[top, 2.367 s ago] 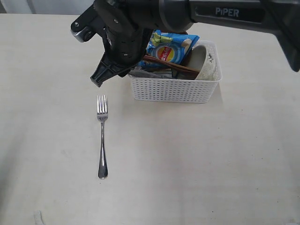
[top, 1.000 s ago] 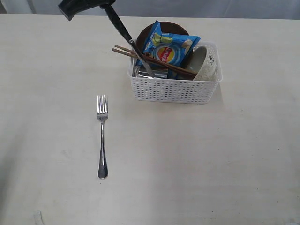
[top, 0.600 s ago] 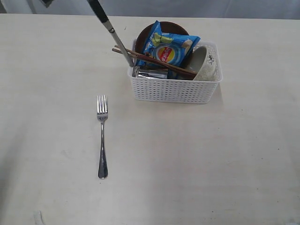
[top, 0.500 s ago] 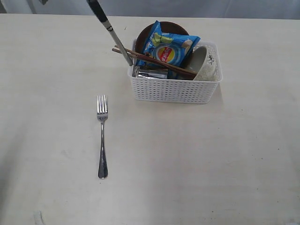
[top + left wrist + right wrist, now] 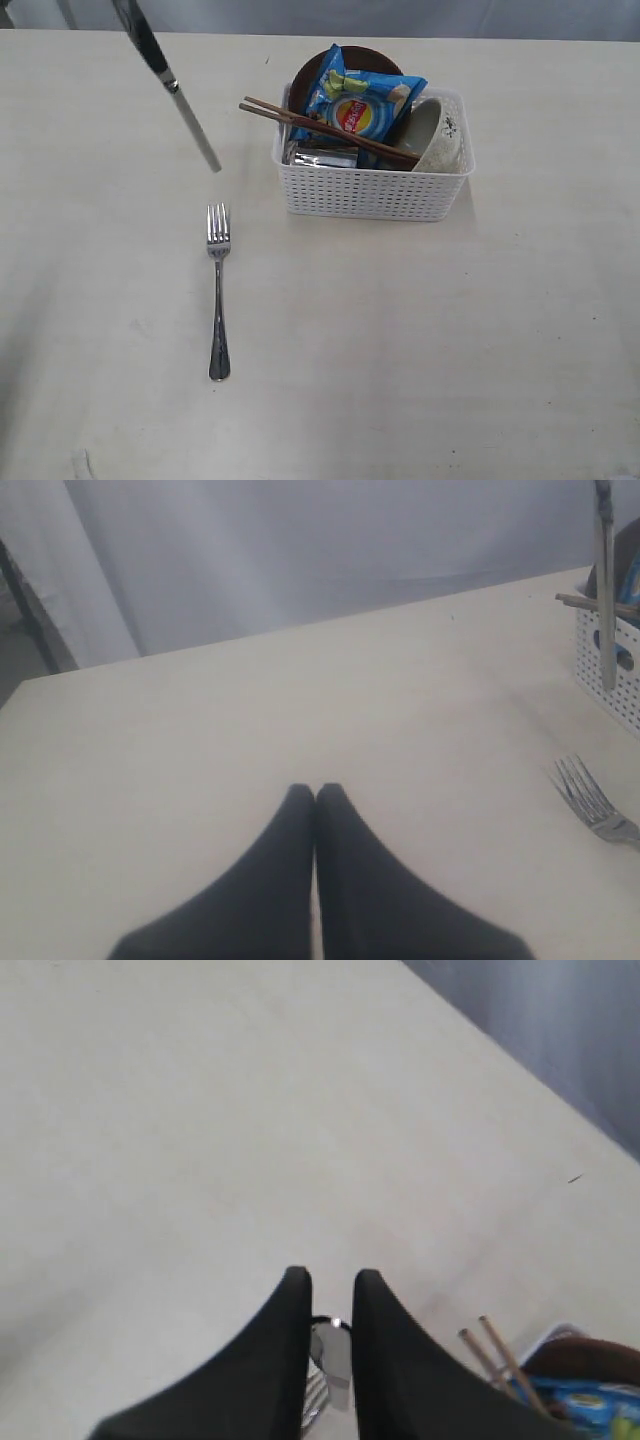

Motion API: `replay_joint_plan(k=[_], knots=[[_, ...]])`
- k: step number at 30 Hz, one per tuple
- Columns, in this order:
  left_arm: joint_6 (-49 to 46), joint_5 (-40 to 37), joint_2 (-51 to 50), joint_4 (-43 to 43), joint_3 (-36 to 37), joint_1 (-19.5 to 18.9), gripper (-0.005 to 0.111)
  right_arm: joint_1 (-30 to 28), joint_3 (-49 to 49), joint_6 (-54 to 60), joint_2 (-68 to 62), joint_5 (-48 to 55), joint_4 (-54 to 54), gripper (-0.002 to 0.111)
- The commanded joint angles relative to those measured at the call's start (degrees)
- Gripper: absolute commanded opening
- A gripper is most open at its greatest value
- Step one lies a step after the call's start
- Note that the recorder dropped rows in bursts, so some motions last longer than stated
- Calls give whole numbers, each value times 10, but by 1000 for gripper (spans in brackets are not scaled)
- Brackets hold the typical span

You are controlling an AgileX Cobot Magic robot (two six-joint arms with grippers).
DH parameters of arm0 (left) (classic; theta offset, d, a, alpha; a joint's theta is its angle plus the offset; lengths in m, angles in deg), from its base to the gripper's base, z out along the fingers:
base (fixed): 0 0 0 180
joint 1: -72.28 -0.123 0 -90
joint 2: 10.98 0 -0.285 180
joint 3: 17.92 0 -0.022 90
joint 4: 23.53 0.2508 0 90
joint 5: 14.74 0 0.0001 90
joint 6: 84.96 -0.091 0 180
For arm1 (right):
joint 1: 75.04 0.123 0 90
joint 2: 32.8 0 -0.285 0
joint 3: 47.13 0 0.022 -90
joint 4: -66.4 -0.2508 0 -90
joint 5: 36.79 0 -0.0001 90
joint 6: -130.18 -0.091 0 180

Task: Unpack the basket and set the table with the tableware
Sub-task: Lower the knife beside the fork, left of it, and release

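A steel knife point(image 5: 175, 95) hangs tilted in the air left of the white basket point(image 5: 372, 190), blade tip down. My right gripper point(image 5: 330, 1278) is shut on the knife point(image 5: 330, 1345); the gripper itself is out of the exterior view. A steel fork point(image 5: 217, 290) lies on the table point(image 5: 450, 350) below the knife. Inside the basket are brown chopsticks point(image 5: 320, 128), a steel cup point(image 5: 325, 157), a reddish-brown plate point(image 5: 315, 70) and a pale bowl point(image 5: 435, 130). My left gripper point(image 5: 316, 790) is shut and empty above bare table, well away from the fork point(image 5: 590, 805).
A blue chip bag point(image 5: 360, 100) leans on top of the basket's contents. The chopsticks stick out over the basket's left rim. In the left wrist view the hanging knife point(image 5: 604, 580) shows in front of the basket point(image 5: 610, 660). A grey curtain backs the table's far edge.
The knife has been lifted out of the basket and carried left and higher. The right arm has left the exterior view. The fork and basket have not moved.
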State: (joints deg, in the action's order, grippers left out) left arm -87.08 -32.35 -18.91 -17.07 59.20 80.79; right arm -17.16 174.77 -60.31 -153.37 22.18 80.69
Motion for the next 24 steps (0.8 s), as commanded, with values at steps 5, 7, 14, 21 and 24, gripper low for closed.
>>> replay_joint_plan(k=[5, 7, 14, 21, 24], knots=[[2, 5, 2, -8, 1, -3, 0, 2, 1, -2, 1, 27, -162, 0], [2, 5, 2, -8, 1, -3, 0, 2, -5, -2, -9, 45, -180, 0], [2, 5, 2, -5, 1, -3, 0, 2, -15, -2, -54, 64, -225, 0], [2, 5, 2, -5, 1, -3, 0, -1, -15, -9, -103, 65, -232, 0], [2, 5, 2, -5, 1, -3, 0, -10, -15, -17, -123, 58, -232, 0]])
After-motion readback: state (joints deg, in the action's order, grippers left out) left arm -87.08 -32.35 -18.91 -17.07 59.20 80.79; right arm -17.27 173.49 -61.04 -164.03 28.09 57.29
